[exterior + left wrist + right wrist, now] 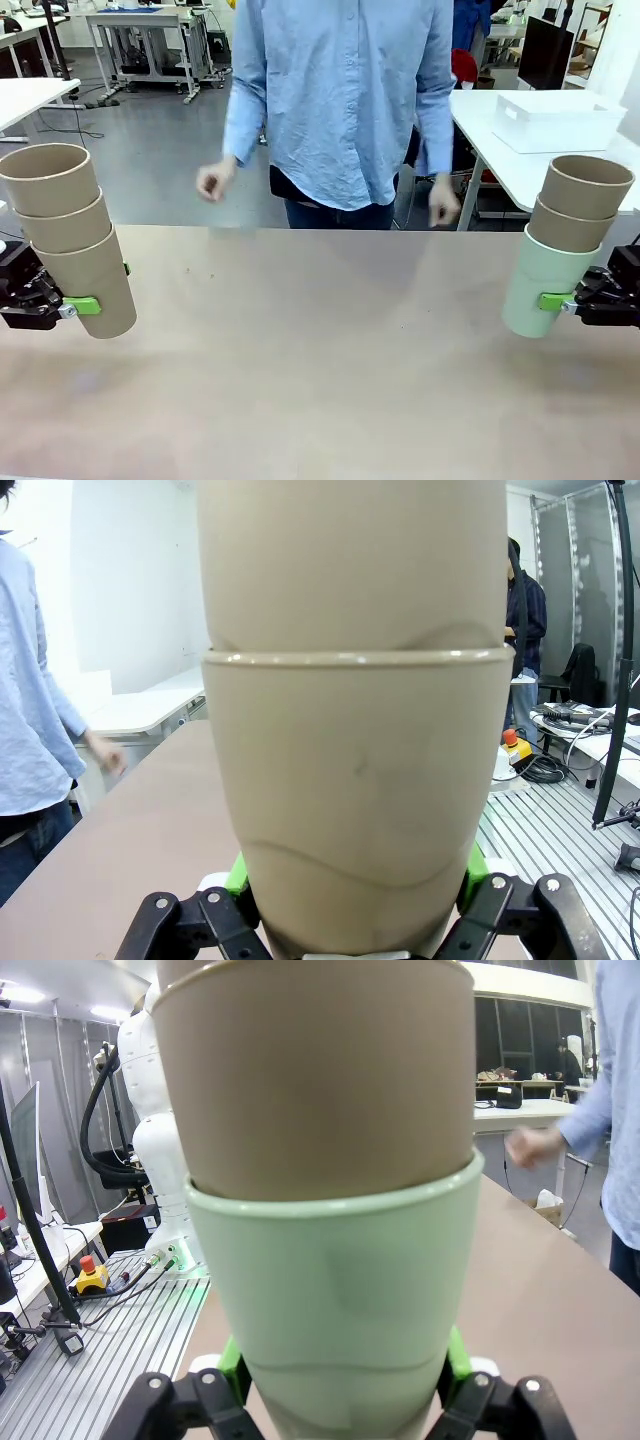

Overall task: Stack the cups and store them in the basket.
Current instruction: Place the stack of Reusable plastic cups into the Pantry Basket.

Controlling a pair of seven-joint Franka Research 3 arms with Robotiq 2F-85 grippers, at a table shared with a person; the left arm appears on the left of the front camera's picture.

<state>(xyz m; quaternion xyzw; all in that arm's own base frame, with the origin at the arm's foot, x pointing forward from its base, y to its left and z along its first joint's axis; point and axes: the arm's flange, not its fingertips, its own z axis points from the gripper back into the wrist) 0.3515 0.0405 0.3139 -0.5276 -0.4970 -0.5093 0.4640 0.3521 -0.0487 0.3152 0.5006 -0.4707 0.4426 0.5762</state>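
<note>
- Two claws are clenched, each low on a stack. The left gripper [100,290] grasps the bottom cup of the tan stack [70,235] at the tabletop's [320,380] left edge. The right gripper [548,298] clamps the mint cup [545,285], which carries two tan cups [580,200], at the right edge.
- Both stacks lean outward and look lifted clear of the tabletop.
- Judged step: merging them. Set one stack upright, line its base over the other's open mouth, lower it straight, and release only once seated.
- Beyond the far right corner, on a white table [490,150], sits the basket [560,135], if that bin is it.
- No brand, label or writing reads on the cups.
</note>
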